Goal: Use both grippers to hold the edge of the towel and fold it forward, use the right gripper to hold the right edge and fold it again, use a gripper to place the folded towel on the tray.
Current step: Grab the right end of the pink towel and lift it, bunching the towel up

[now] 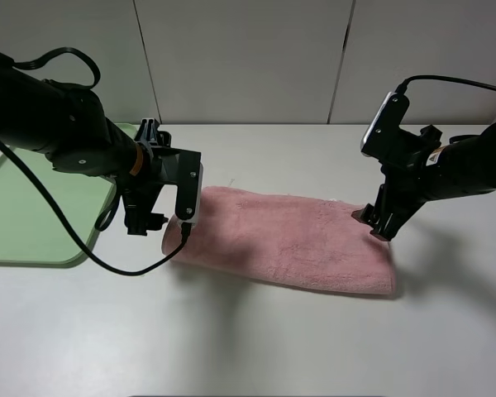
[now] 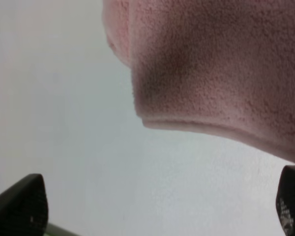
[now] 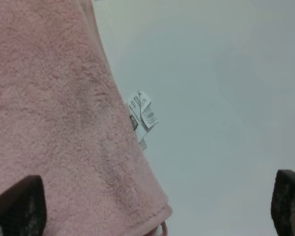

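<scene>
Salmon-pink towel [image 1: 289,240], one item, folded lengthwise on the table [image 1: 256,347], each end just beneath my left gripper [image 1: 161,227] and right gripper [image 1: 374,225], fingers spread wide and empty, presumably to free the first fold; tray [image 1: 16,207] lies beyond the left fingers.

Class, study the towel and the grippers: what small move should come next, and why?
Probably lower the right gripper onto the right edge of the towel. The towel already lies folded into a long strip, and the jaws stand open, holding nothing.
</scene>
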Robot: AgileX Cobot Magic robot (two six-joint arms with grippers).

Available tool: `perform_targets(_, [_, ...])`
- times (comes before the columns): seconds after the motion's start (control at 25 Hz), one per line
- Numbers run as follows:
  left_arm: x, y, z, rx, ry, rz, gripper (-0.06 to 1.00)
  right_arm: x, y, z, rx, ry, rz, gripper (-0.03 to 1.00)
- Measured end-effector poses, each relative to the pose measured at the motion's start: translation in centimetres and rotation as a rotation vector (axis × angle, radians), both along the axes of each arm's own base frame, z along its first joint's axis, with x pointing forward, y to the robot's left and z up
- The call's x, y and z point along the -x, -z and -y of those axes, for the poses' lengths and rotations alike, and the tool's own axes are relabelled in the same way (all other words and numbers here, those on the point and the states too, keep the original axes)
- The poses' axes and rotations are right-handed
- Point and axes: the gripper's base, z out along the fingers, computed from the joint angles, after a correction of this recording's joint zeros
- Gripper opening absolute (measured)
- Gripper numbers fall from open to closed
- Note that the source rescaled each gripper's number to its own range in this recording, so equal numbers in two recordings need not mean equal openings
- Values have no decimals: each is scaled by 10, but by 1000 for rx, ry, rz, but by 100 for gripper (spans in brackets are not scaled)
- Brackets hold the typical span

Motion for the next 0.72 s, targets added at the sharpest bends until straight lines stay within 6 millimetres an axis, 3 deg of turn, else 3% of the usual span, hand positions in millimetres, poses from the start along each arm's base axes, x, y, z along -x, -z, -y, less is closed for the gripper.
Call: perform_targets(0.72, [0, -1, 0, 19, -24, -2, 93, 0, 0, 0, -5, 6, -1, 100])
